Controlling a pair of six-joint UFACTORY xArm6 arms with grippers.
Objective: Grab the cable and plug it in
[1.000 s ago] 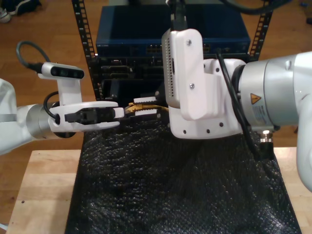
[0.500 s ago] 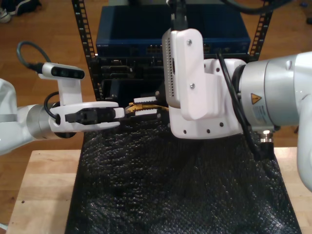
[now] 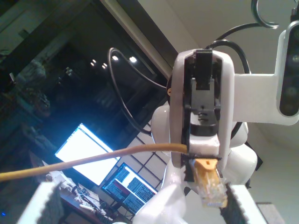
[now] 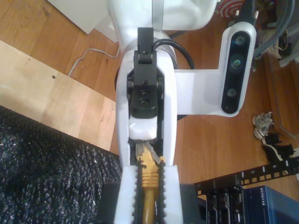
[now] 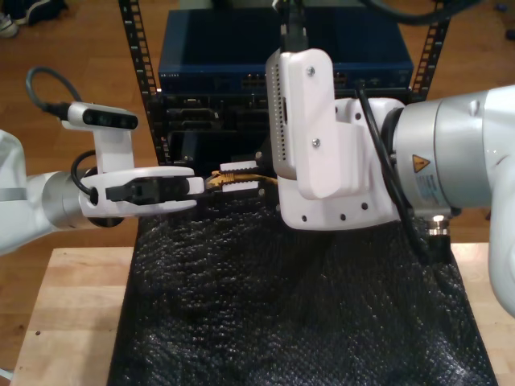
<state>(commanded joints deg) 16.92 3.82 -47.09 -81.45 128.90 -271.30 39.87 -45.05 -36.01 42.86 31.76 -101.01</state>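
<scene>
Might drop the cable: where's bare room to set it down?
The black mat is bare from below both arms to the exterior view's bottom edge; the wooden table strip at that view's left is bare. Crowded: the cable between my first end effector and my second end effector, before the rack.

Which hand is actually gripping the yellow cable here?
My second hand: its pads clamp the yellow network cable behind the plug; my first hand stands open.

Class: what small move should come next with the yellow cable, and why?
Probably close my first claw gently on the clear plastic plug of the thin yellow network cable: the plug sits between its open fingers, while my second claw grips the cable just behind it.
</scene>
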